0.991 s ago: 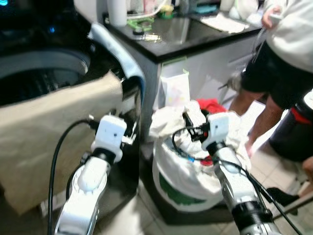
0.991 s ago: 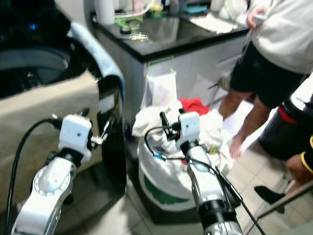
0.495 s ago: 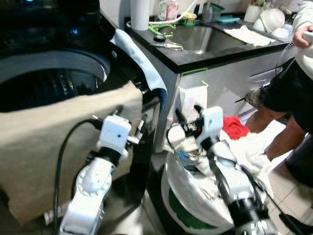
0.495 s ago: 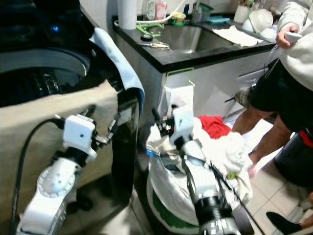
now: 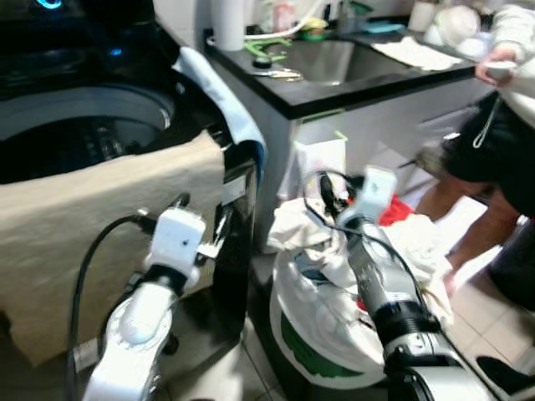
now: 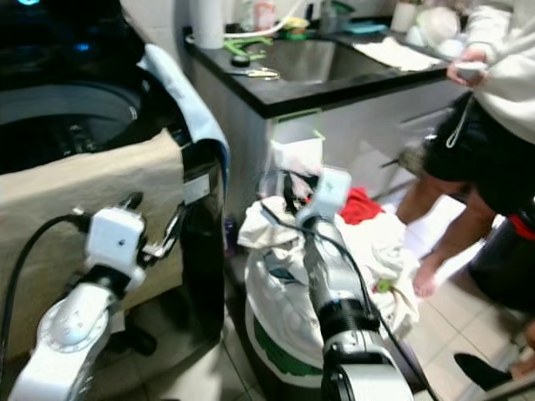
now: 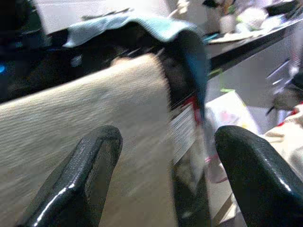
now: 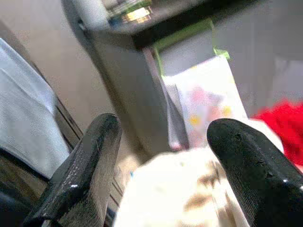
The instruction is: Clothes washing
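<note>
Since the earlier frame the right pincer [image 6: 294, 194] has shifted over the laundry bag [image 6: 288, 309], lower centre, fingers spread, empty. Left pincer [image 5: 205, 225] spread beside washer [image 5: 75, 134]. Next: regrasp clothes.

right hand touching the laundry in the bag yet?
Cannot tell. Right wrist view shows the right hand open over the white laundry, nothing between its fingers; no view shows contact or gap plainly.

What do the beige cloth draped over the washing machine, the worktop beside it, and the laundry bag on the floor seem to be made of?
Beige cloth: probably a coarse woven fabric, matt; the left wrist view shows a ribbed weave.
Worktop: dark, glossy, likely polished stone or laminate, since it reflects light.
Laundry bag: apparently thin white plastic or coated fabric with green print; it creases and shines slightly.
</note>
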Robot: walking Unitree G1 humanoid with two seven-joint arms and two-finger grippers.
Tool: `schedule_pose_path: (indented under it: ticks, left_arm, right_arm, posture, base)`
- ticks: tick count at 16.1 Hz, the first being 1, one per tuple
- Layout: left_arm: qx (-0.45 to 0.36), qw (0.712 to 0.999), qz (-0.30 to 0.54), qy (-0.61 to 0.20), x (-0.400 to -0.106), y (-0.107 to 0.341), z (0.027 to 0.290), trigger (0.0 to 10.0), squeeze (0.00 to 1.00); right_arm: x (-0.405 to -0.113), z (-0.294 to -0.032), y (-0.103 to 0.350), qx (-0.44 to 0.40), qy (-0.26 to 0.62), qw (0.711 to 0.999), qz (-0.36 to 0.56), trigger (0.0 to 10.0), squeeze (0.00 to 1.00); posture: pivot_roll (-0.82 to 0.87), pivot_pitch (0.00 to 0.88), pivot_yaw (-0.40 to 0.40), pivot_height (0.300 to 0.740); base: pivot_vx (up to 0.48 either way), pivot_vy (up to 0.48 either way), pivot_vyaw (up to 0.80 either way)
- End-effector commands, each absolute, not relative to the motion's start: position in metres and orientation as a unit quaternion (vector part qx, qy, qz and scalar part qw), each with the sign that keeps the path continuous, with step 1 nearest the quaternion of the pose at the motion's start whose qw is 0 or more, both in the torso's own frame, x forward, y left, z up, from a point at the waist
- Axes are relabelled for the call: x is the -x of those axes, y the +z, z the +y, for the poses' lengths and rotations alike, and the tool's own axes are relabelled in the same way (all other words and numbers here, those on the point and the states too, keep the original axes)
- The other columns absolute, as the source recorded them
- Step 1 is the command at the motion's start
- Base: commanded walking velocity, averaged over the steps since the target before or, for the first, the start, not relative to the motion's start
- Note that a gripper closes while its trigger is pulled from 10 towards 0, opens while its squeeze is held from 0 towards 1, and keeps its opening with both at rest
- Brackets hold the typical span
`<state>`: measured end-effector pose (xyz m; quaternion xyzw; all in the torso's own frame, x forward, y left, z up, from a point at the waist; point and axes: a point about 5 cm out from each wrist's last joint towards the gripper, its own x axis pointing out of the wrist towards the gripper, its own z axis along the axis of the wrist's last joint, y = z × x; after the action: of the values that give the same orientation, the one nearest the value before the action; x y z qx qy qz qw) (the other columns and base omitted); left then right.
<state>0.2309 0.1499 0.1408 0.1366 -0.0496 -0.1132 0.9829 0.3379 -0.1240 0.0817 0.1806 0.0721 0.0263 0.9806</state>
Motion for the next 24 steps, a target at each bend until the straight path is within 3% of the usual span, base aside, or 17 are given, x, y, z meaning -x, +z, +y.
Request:
schedule_pose_path:
  ticks: [1, 3, 5, 8, 13, 15, 18, 21, 22, 23, 24]
  left_arm:
    - [-0.137, 0.982, -0.055, -0.118, -0.229, 0.146, 0.150, 10.0, 0.00]
    - [-0.117, 0.989, -0.028, -0.090, -0.232, 0.127, 0.163, 10.0, 0.00]
    - [-0.115, 0.989, -0.018, -0.086, -0.241, 0.118, 0.163, 10.0, 0.00]
    - [-0.114, 0.988, -0.028, -0.096, -0.253, 0.121, 0.154, 10.0, 0.00]
    - [-0.117, 0.987, -0.029, -0.104, -0.249, 0.119, 0.156, 10.0, 0.00]
    - [-0.122, 0.985, -0.020, -0.117, -0.239, 0.119, 0.158, 10.0, 0.00]
    - [-0.131, 0.984, -0.013, -0.120, -0.229, 0.122, 0.163, 10.0, 0.00]
    - [-0.141, 0.983, -0.007, -0.115, -0.220, 0.125, 0.171, 10.0, 0.00]
    - [-0.141, 0.983, -0.006, -0.115, -0.219, 0.126, 0.171, 10.0, 0.00]
    - [-0.142, 0.983, -0.006, -0.114, -0.220, 0.126, 0.170, 10.0, 0.00]
    - [-0.141, 0.983, -0.007, -0.115, -0.222, 0.126, 0.169, 10.0, 0.00]
  right_arm:
    - [-0.333, -0.123, 0.075, -0.174, 0.027, 0.981, 0.084, 10.0, 0.00]
    - [-0.299, -0.131, 0.058, -0.073, 0.058, 0.992, 0.080, 10.0, 0.00]
    - [-0.293, -0.141, 0.064, -0.040, 0.063, 0.996, 0.058, 10.0, 0.00]
    - [-0.298, -0.147, 0.068, -0.031, 0.071, 0.996, 0.052, 10.0, 0.00]
    - [-0.292, -0.155, 0.061, -0.092, 0.030, 0.991, 0.088, 10.0, 0.00]
    - [-0.276, -0.150, 0.021, -0.015, 0.066, 0.980, 0.185, 10.0, 0.00]
    - [-0.266, -0.166, -0.005, -0.057, -0.011, 0.967, 0.247, 10.0, 0.00]
    - [-0.254, -0.174, -0.019, -0.020, -0.021, 0.961, 0.274, 10.0, 0.00]
    - [-0.254, -0.175, -0.019, -0.019, -0.027, 0.962, 0.271, 2.2, 0.00]
    - [-0.258, -0.175, -0.016, -0.018, -0.027, 0.965, 0.259, 0.0, 0.00]
    - [-0.262, -0.175, -0.012, -0.018, -0.022, 0.968, 0.250, 0.0, 0.00]
  posture:
    - [0.25, 0.000, -0.057, 0.740]
    - [0.18, 0.000, -0.046, 0.740]
    - [0.12, 0.000, -0.031, 0.740]
    - [0.10, 0.000, -0.039, 0.740]
    - [0.11, 0.000, -0.035, 0.740]
    - [0.14, 0.000, -0.024, 0.740]
    - [0.17, 0.000, -0.021, 0.740]
    - [0.20, 0.000, -0.024, 0.740]
    - [0.20, 0.000, -0.026, 0.740]
    - [0.19, 0.000, -0.028, 0.740]
    - [0.18, 0.000, -0.030, 0.740]
  base:
    - [0.000, 0.000, 0.00]
    - [0.000, 0.000, 0.00]
    - [0.000, 0.000, 0.00]
    - [0.000, 0.000, 0.00]
    - [0.000, 0.000, 0.00]
    - [0.000, 0.000, 0.00]
    - [0.000, 0.000, 0.00]
    - [0.000, 0.000, 0.00]
    - [0.000, 0.000, 0.00]
    - [0.000, 0.000, 0.00]
    - [0.000, 0.000, 0.00]
